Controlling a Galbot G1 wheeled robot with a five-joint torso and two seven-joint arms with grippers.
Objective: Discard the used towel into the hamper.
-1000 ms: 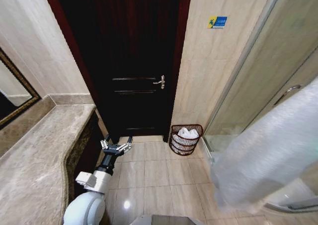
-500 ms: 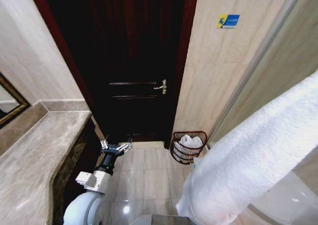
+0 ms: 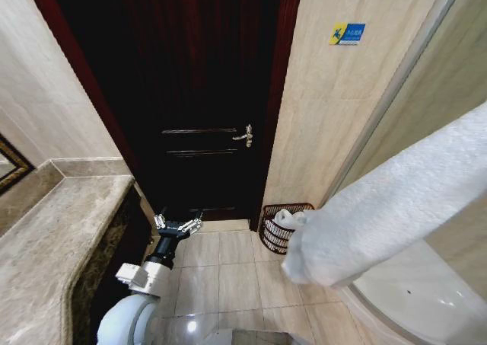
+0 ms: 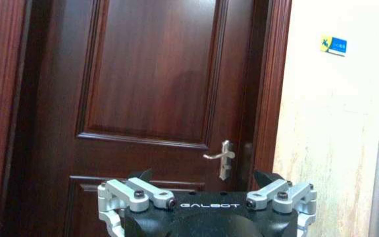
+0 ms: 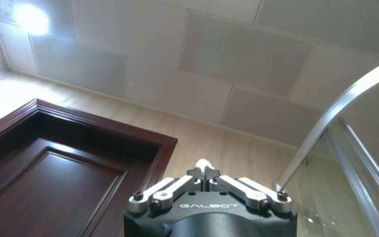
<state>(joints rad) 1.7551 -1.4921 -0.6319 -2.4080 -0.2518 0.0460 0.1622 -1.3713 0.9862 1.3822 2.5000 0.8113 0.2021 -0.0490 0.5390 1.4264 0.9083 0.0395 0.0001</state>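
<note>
Towel [image 3: 388, 208]: head view; white, thick, stretching from the upper right edge down toward the centre, hanging in the air near the camera; lower end over the right part of the basket; held end out of frame.
Basket [image 3: 275, 227]: head view; dark red-brown open ribs, standing on the tiled floor [image 3: 228, 273] at the foot of the beige wall [image 3: 335, 116], just right of the door; a white cloth lying inside; right half hidden behind the towel.
Door [image 3: 202, 101]: head view; dark wood, closed, metal handle [image 3: 244, 136] on its right side.
Counter [image 3: 46, 253]: head view; marble, along the left, near.
Left gripper [image 3: 177, 225]: head view; low on the left, over the floor in front of the door, well apart from the basket; fingers spread wide, nothing between them.
Left gripper [image 4: 207, 178]: left wrist view; two finger tips far apart, empty; facing the door [image 4: 156, 84] and its handle [image 4: 220, 158]; beige wall and a small blue sticker [image 4: 333, 45] to the right.
Right gripper [image 5: 206, 170]: right wrist view; raised, pointing toward the ceiling [image 5: 196, 64]; finger tips pressed together on a small white tuft of towel [image 5: 203, 163].
Shower glass [image 5: 347, 148]: right wrist view; curved, with a metal frame, to the right of the gripper.
</note>
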